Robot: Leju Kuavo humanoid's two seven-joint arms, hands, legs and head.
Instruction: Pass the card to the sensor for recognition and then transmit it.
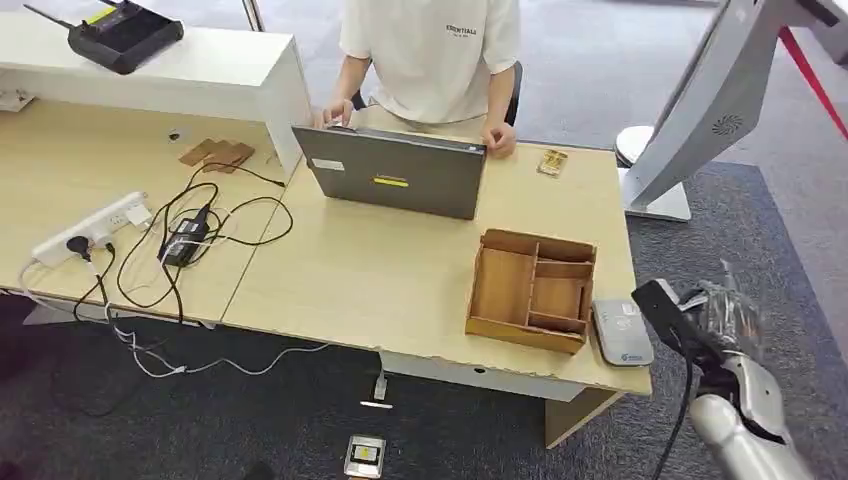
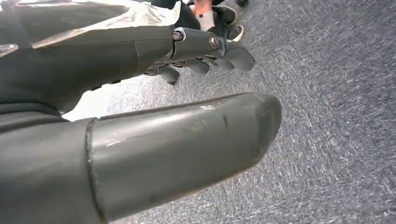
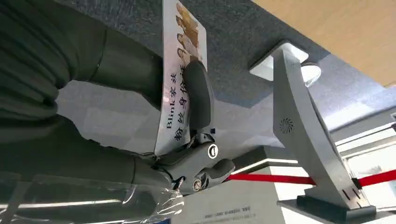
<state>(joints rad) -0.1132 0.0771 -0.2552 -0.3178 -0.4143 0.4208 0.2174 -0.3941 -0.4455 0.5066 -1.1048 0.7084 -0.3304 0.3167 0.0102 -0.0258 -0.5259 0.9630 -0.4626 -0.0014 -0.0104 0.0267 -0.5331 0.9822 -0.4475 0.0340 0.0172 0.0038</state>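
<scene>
1. A light wooden desk (image 1: 380,270) fills the middle of the head view, standing on grey carpet.
2. The robot's right hand (image 1: 715,325) is raised just off the desk's right-hand corner. In the head view, clear wrapping covers part of it and the card it holds looks like a dark slab.
3. In the right wrist view, the same hand (image 3: 187,140) pinches a white card (image 3: 180,74) between the thick thumb and a darker finger. The card bears printed characters and small portrait pictures.
4. A flat grey sensor (image 1: 622,332) with a rounded outline lies on the desk's near right corner, close to the raised hand and apart from the card.
5. Just beside the sensor sits an open wooden organiser tray (image 1: 530,290) with several compartments.
6. The left hand (image 2: 140,116) hangs over grey carpet; its fingers (image 2: 219,49) look slightly curled, apart from the thumb, holding nothing.
7. A person in a white shirt (image 1: 430,55) sits behind a grey laptop (image 1: 392,172) on the desk's far side.
8. A white power strip (image 1: 90,228) with tangled black cables lies on the left.
9. A small card or case, too small to identify, lies on the floor (image 1: 365,455) in front of the desk.
</scene>
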